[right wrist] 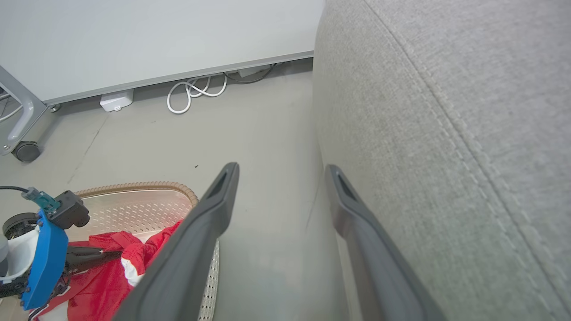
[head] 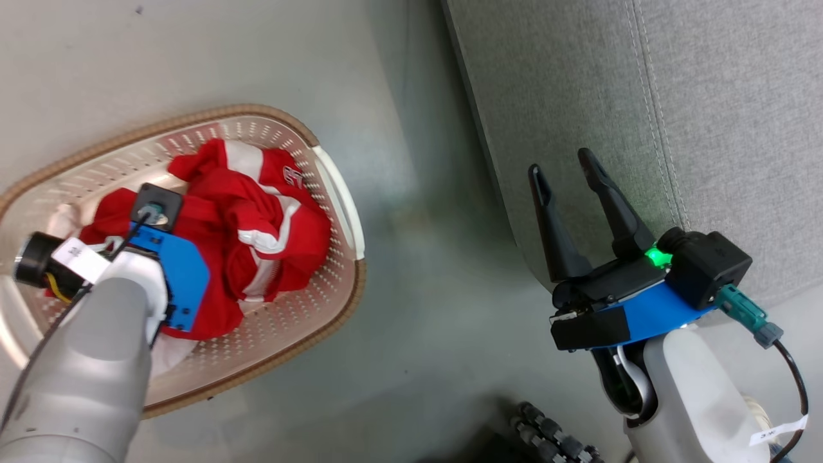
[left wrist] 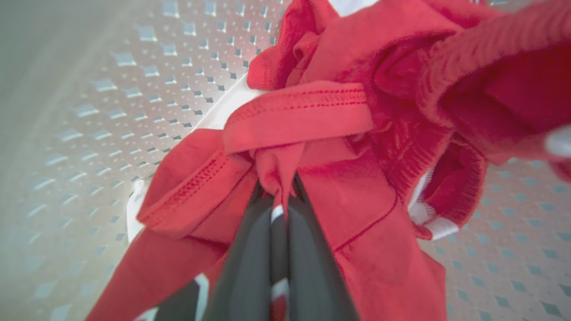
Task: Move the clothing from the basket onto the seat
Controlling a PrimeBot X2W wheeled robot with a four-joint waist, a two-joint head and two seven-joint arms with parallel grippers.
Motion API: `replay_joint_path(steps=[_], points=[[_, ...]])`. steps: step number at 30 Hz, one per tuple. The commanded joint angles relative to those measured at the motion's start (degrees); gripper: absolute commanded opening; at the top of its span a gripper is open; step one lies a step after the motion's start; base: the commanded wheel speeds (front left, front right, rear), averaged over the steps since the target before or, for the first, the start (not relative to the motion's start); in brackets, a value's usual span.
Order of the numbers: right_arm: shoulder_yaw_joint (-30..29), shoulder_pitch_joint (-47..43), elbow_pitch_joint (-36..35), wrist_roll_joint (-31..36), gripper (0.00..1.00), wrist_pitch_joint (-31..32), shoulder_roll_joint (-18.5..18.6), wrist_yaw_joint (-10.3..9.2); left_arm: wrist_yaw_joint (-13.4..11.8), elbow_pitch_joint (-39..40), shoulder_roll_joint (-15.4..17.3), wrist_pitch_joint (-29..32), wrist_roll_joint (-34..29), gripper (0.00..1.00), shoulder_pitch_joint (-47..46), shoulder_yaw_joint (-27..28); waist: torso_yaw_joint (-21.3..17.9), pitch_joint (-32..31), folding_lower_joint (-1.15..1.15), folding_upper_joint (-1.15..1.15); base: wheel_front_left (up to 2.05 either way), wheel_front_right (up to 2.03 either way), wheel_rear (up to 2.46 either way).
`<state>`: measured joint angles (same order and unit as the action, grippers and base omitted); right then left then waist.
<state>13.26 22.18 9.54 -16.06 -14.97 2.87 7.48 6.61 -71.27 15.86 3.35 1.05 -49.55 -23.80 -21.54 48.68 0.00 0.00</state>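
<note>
Two sets of jaws logged.

The left jaws are pressed together on a fold of the clothing (left wrist: pixel 357 133). In the left wrist view the two dark fingers (left wrist: pixel 245 267) rise from the bottom edge, with red cloth and a white stripe pinched between them. In the head view, lower left of the frame, the left arm (head: pixel 96 347) hangs over the basket (head: pixel 289 321), wrist above the red heap.

The right jaws are spread and empty, at the lower right of the head frame. Their tips point up beside the edge of the sofa (head: pixel 578 83); I cannot tell whether they touch it.

Clothing: inside the basket, bunched, red with white bands. Numerals show on one fold near the basket's upper right, too small to read.

Basket: on the floor (head: pixel 418 270), left of the frame, apart from the sofa with a strip of floor between them.

Sofa: upper right, grey weave, with a stitched seam running down it.

Far end, right wrist view, upper left: a coiled white cable (right wrist: pixel 196 91) lies at the foot of a pale wall (right wrist: pixel 156 35). A caster wheel (right wrist: pixel 26 151) sits at the left edge.
</note>
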Motion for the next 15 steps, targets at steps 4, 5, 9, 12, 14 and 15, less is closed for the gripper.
replay_joint_path(steps=[4,5,9,12,14,15], points=[[-1.3,0.8,1.0,1.3,1.0,-0.3,0.1,0.03,0.6,-0.6,-2.5,-1.8,2.1,0.0,1.3,0.0,3.1,-5.4,0.0,0.0,0.0,0.0,0.0],[-1.5,0.6,1.3,1.6,1.0,-0.3,0.1,0.03,0.7,-0.7,-3.2,-2.1,2.5,0.0,1.6,-0.2,3.7,-6.7,0.0,0.0,0.0,0.0,0.0],[-2.1,-0.9,2.8,3.1,1.0,-0.3,0.1,0.03,1.0,-0.9,-6.1,-3.8,4.5,0.0,3.2,-0.9,6.3,-12.8,0.0,0.0,0.0,0.0,0.0],[-2.6,-2.3,4.1,4.4,1.0,-0.3,0.1,0.03,1.0,-0.2,-8.6,-5.3,6.4,0.0,4.4,-2.4,8.1,-17.7,0.0,0.0,0.0,0.0,0.0],[-3.0,-3.5,5.0,5.3,1.0,-0.3,0.1,0.03,0.8,0.4,-9.6,-6.1,7.7,0.0,5.1,-3.7,9.3,-20.9,0.0,0.0,0.0,0.0,0.0],[-3.1,-4.0,5.3,5.6,1.0,-0.3,0.1,0.03,0.8,0.9,-10.1,-6.4,8.5,0.0,5.6,-4.4,9.9,-22.4,0.0,0.0,0.0,0.0,0.0]])
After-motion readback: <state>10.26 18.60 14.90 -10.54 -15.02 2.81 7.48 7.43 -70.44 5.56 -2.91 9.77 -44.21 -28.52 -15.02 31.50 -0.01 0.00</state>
